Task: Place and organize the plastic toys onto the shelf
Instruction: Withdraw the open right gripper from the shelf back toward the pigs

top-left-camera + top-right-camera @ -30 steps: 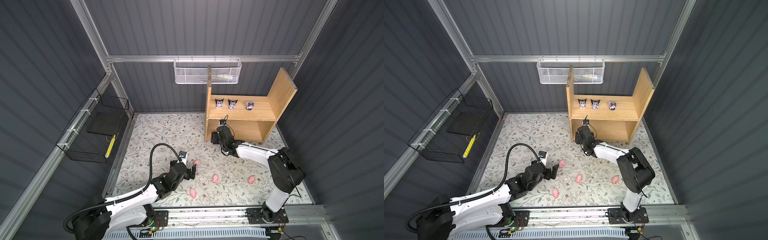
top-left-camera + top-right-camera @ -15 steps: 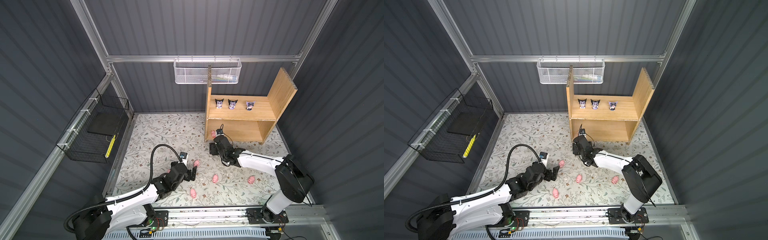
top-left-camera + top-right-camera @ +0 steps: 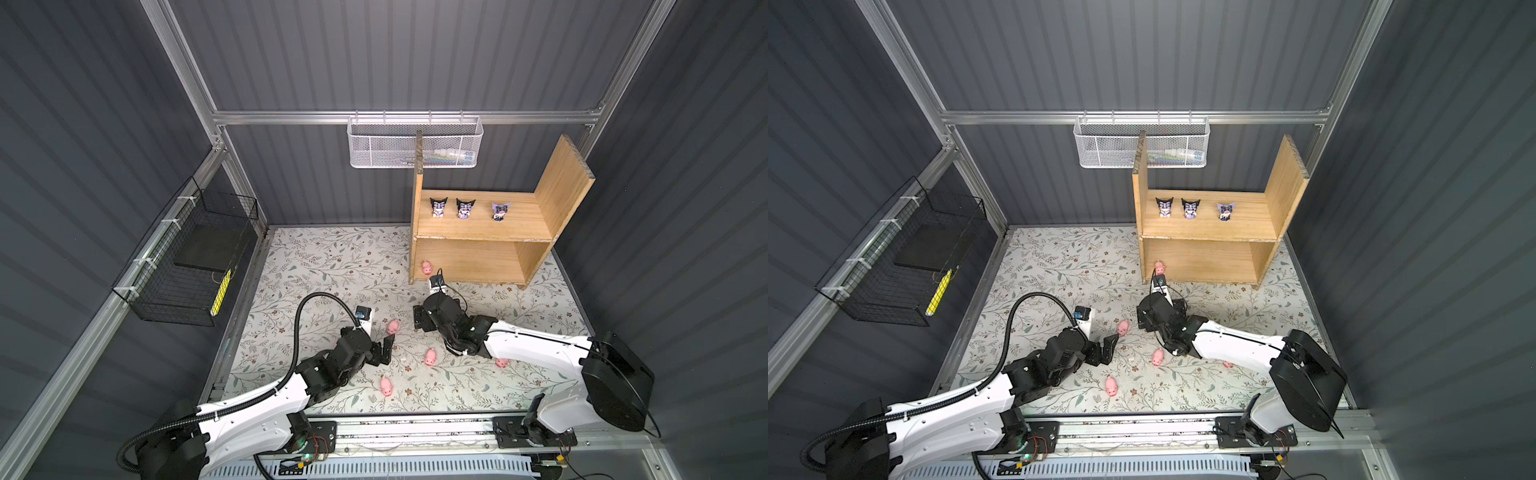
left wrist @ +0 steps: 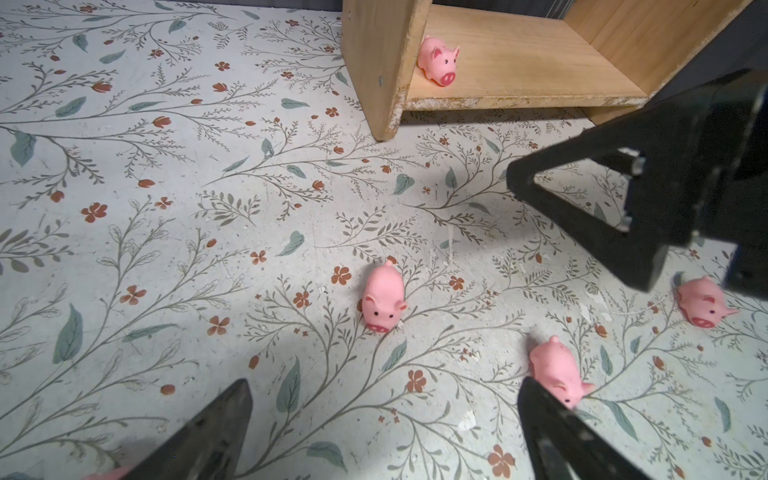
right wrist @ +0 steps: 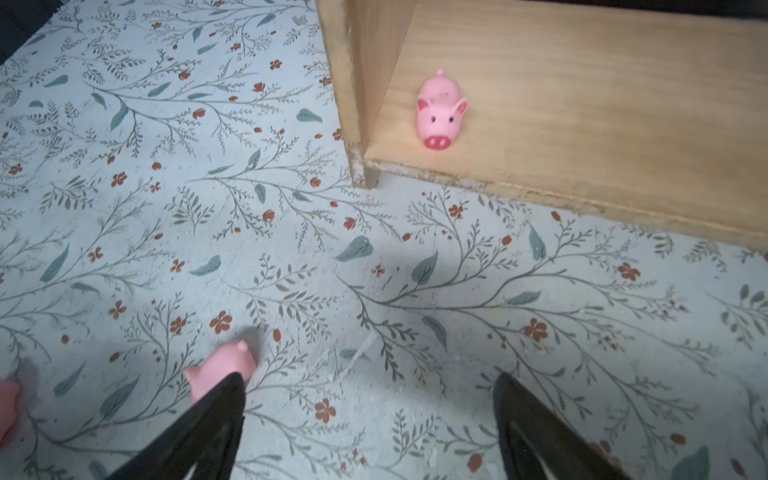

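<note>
The wooden shelf point(image 3: 478, 232) point(image 3: 1208, 232) stands at the back right. Three hooded figurines point(image 3: 465, 208) line its upper level. One pink pig point(image 3: 426, 267) point(image 4: 438, 64) point(image 5: 440, 110) stands at the left front corner of the lower level. Several pigs lie on the floral floor point(image 3: 392, 327) point(image 3: 430, 356) point(image 3: 387, 386) point(image 3: 502, 363). My right gripper point(image 3: 426, 322) point(image 5: 370, 380) hangs open and empty over the floor in front of the shelf, a pig point(image 5: 224, 365) beside one finger. My left gripper point(image 3: 382, 351) point(image 4: 384, 388) is open and empty, a pig point(image 4: 382, 299) ahead of it.
A white mesh basket point(image 3: 413, 143) hangs on the back wall above the shelf's left board. A black wire basket point(image 3: 187, 266) hangs on the left wall. The arms' rail point(image 3: 415, 428) runs along the front edge.
My right gripper has left a pig on the shelf's lower level, drawn back toward the front over the floor and opened wide. The left arm has hardly moved.
</note>
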`<state>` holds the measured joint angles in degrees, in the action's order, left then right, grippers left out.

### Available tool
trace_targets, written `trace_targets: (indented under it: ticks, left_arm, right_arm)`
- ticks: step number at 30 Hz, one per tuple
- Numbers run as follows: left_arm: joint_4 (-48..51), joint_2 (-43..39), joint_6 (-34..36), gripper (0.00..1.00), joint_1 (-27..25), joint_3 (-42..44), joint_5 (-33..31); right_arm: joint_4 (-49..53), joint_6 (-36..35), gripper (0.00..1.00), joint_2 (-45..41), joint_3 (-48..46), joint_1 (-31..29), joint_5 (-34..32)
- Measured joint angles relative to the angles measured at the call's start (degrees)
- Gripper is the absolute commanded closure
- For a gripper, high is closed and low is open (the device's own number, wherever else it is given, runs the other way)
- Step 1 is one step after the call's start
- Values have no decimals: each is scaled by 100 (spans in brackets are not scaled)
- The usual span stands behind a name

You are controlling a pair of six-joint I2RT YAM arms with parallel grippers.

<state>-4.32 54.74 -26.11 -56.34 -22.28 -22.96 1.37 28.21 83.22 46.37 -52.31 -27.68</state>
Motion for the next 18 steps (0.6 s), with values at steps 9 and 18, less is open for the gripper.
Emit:
trace_targets:
  ticks: [9, 18]
  left_arm:
    - [212, -9, -212, 0, -632, 168, -407]
    - [1064, -306, -385, 1, -1353, 76, -988]
  right_arm:
    - [409, 793, 12, -138, -337, -1073, -555]
    - [525, 1635, 17, -411, -957, -1565, -800]
